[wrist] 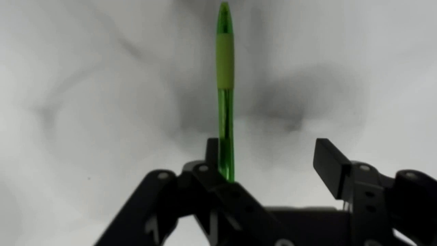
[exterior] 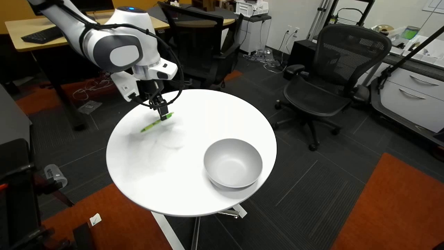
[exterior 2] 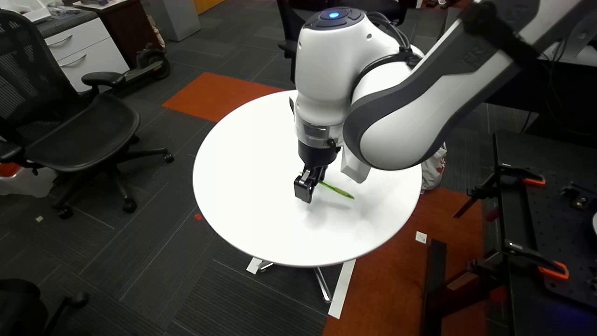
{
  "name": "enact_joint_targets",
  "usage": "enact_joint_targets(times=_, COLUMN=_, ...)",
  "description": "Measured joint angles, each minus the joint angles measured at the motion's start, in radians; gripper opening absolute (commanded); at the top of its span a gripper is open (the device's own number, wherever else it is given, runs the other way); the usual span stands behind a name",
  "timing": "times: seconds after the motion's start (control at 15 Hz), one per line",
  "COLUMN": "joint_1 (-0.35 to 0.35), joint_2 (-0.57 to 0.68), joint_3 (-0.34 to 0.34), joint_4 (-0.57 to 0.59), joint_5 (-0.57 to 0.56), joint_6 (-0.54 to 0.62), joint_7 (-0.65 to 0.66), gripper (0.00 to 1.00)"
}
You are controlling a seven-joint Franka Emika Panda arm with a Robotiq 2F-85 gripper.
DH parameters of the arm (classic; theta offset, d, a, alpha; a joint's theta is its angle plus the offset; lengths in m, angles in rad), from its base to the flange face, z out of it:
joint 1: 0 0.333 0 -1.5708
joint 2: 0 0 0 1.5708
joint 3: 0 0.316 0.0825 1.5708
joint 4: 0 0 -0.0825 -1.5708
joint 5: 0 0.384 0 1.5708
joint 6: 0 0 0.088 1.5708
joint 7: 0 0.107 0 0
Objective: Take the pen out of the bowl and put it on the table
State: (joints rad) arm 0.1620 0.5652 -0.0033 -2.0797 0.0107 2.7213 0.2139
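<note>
Both ext. views angled down, sharing table (exterior: 222, 114), wrist cam close above pen (wrist: 225, 61)

Green pen (wrist: 225, 61), gripper (wrist: 269, 160) spread wide

The pen runs nearly straight up the wrist view, tapered end near the top edge, over the white table (wrist: 102, 153); its lower end disappears behind the finger (wrist: 201, 181) at picture left, contact unclear; both fingers stand well apart; soft grey shadows (wrist: 307, 92) cross the table.
</note>
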Motion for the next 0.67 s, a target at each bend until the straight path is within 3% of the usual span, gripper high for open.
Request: enact_joint_targets(times=0.67, joint_1=0.0, joint_2=-0.004, joint_3=-0.039, joint_4=0.034, joint_5=-0.002, joint_6=0.001, joint_7=0.0, gripper=1.0)
